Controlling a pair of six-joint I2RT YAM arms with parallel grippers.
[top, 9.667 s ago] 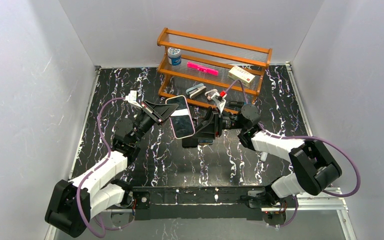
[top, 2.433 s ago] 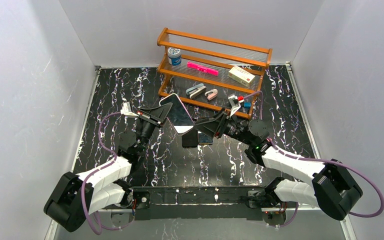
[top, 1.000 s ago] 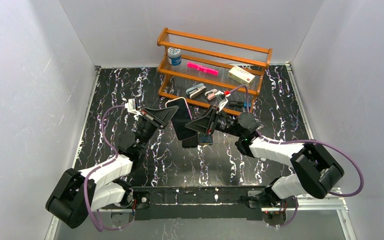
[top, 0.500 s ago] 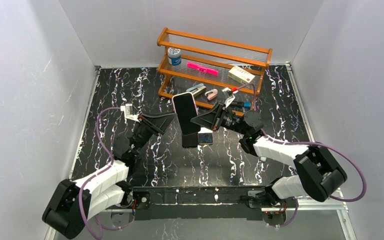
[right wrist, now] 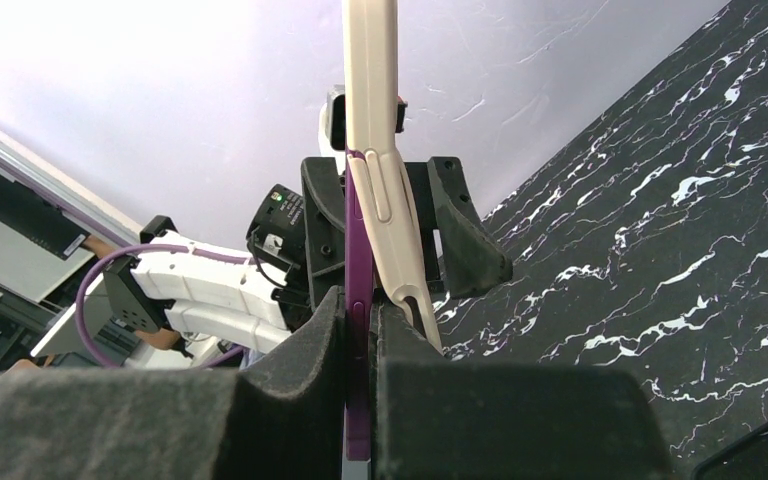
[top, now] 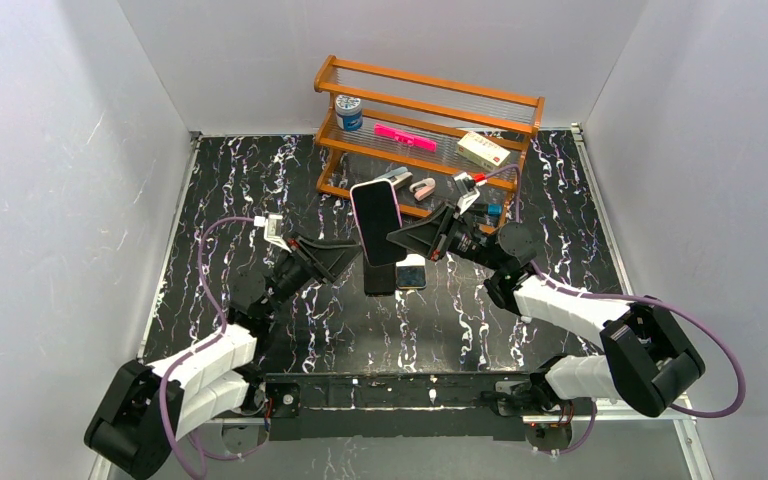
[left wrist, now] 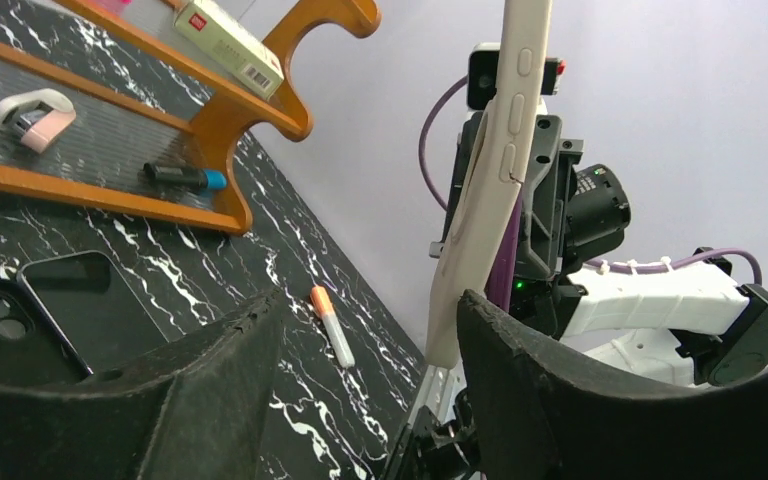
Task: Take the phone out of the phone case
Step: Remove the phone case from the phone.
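A purple phone point(right wrist: 357, 262) stands on edge in the air over the table's middle, and my right gripper point(right wrist: 357, 300) is shut on its lower end. Its cream phone case point(right wrist: 373, 120) still wraps the upper part. The case's lower end has peeled away outside my right finger. From above, the phone point(top: 375, 220) shows its dark screen, held by the right gripper point(top: 398, 241). My left gripper point(top: 348, 258) stands open just left of it, touching nothing. In the left wrist view the case point(left wrist: 495, 170) rises beyond the open left gripper point(left wrist: 372, 300).
A wooden rack point(top: 430, 100) at the back holds a blue-lidded jar point(top: 348, 111), a pink item point(top: 405, 137) and a small box point(top: 483, 149). Two other phones point(top: 396, 277) lie flat under the held one. An orange-capped marker point(left wrist: 330, 326) lies on the black marbled table.
My left gripper opened, let go of the cased phone and moved down and toward the front. The right gripper closed on the phone and holds it.
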